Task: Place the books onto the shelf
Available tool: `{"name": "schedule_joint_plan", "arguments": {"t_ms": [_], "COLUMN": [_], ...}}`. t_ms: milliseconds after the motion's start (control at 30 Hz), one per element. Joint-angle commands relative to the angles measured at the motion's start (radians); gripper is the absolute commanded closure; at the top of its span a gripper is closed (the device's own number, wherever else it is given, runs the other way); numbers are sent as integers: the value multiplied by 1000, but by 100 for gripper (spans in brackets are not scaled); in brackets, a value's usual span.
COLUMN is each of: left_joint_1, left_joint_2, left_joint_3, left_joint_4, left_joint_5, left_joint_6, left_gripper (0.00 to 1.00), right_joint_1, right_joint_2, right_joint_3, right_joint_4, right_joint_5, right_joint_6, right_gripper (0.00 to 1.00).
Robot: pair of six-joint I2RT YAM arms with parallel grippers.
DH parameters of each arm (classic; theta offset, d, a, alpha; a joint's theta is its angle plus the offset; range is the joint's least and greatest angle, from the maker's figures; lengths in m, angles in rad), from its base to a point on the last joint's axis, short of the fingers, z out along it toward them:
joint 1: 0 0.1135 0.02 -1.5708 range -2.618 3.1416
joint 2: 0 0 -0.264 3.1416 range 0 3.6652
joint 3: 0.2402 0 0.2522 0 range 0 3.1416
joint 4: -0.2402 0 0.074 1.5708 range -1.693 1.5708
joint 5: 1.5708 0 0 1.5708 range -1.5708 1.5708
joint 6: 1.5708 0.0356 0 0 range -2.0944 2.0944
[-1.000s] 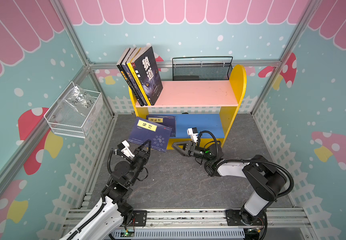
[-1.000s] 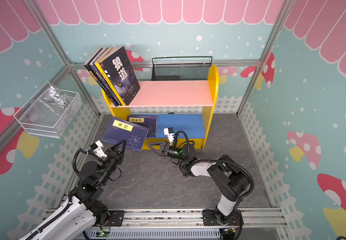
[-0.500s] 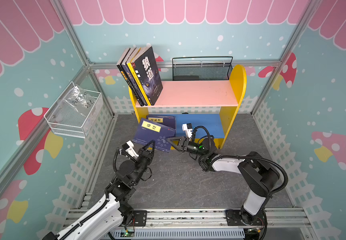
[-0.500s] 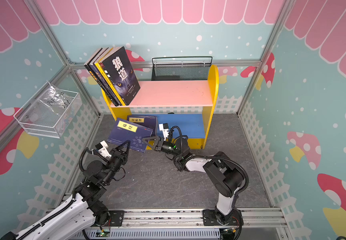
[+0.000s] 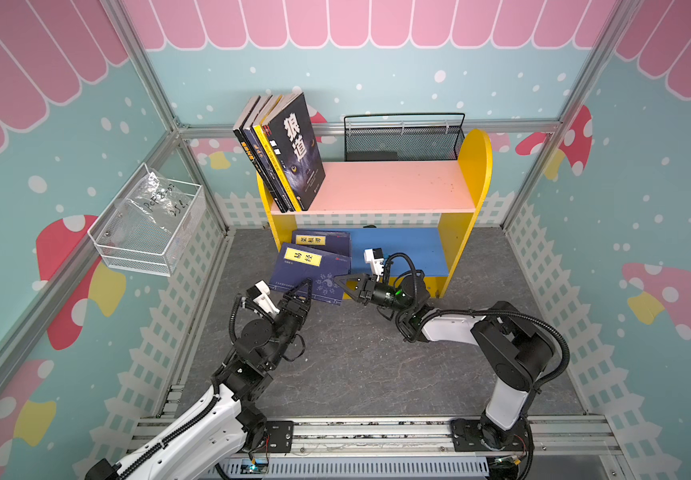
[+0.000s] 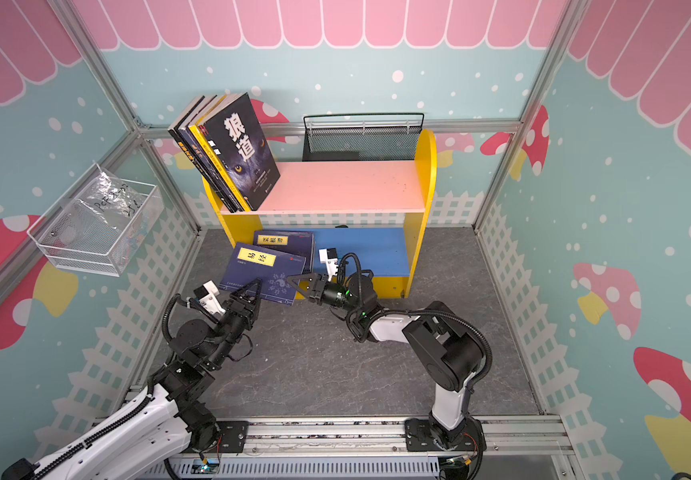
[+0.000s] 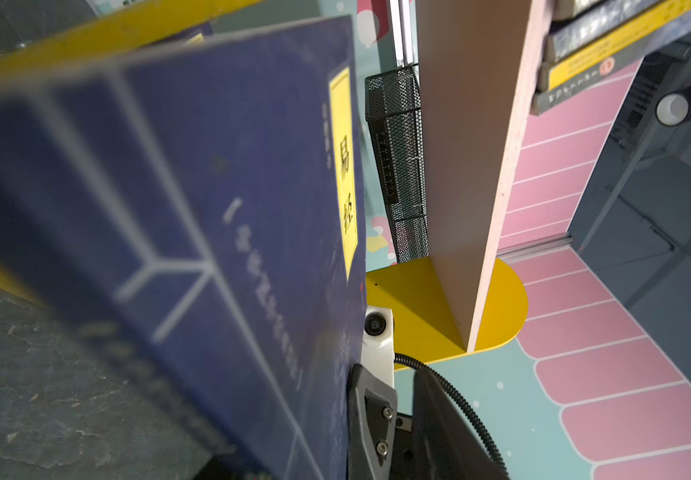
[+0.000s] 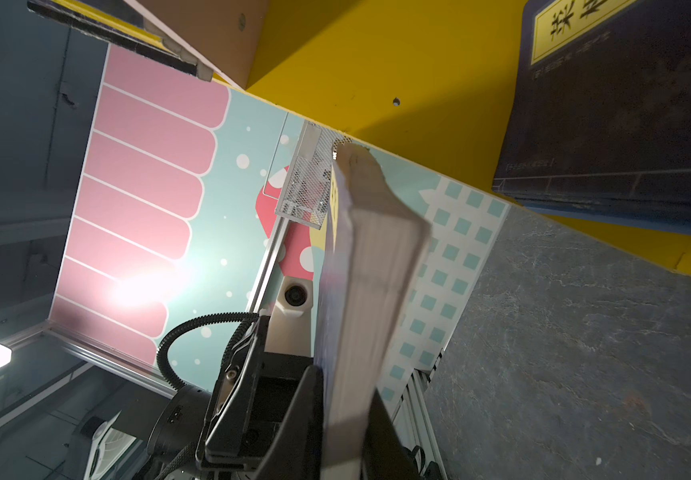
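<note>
item 1. shelf [image 5: 479,166]: two-tier unit with yellow round-topped sides, pink upper board [image 5: 398,187] and blue lower board [image 5: 410,249]. stands at the back of the grey tabletop [image 5: 356,365].

item 2. upper-board books [image 5: 290,153]: four, on end and leaning leftward, at the left end of the pink upper board. a dark cover with an animal's eyes faces outward.

item 3. navy book with yellow label [image 5: 294,274]: in front of the shelf's lower left, tilted, cover upward. its far edge overlaps item 4. shown page-edge-on in the right wrist view [image 8: 373,270] and cover-on in the left wrist view [image 7: 211,187]. whether it touches the tabletop cannot be told.

item 4. second navy book [image 5: 325,245]: lying flat at the left end of the blue lower board, partly covered by item 3.

item 5. right gripper [image 5: 340,280]: fingers closed on the right-hand corner of item 3, one on each face.

item 6. left gripper [image 5: 300,286]: fingers parted at the near edge of item 3. contact with the cover cannot be told.

item 7. black mesh basket [image 5: 402,141]: behind the shelf, against the back wall.

item 8. white wire basket [image 5: 148,249]: fixed to the left wall, with a clear bag [image 5: 157,203] inside.
</note>
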Motion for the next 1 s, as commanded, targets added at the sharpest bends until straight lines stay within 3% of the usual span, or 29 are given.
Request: {"name": "schedule_joint_plan", "arguments": {"t_ms": [0, 167, 333, 500, 633, 967], "left_joint_1": [9, 115, 169, 170, 170, 170], "left_joint_2": [-59, -208, -343, -439, -445, -419], "left_joint_3": [60, 232, 318, 306, 281, 255], "left_joint_4": [-128, -685, -982, -1045, -1028, -977], "left_joint_5": [-3, -58, -161, -229, -222, -182], "left_joint_6": [54, 250, 344, 331, 305, 285], "left_gripper": [28, 16, 13, 13, 13, 13], "right_joint_1": [-40, -97, -148, -182, -199, -208], "right_joint_2": [1, -5, 5, -1, 13, 181], "right_joint_3": [37, 98, 172, 244, 276, 363], "right_joint_4": [-13, -202, -326, -461, -459, -203], "right_joint_5": [-11, -96, -151, -156, -137, -140], "right_joint_6": [9, -72, -121, -193, -164, 114], "right_gripper": [84, 85, 85, 86, 86, 86]}}
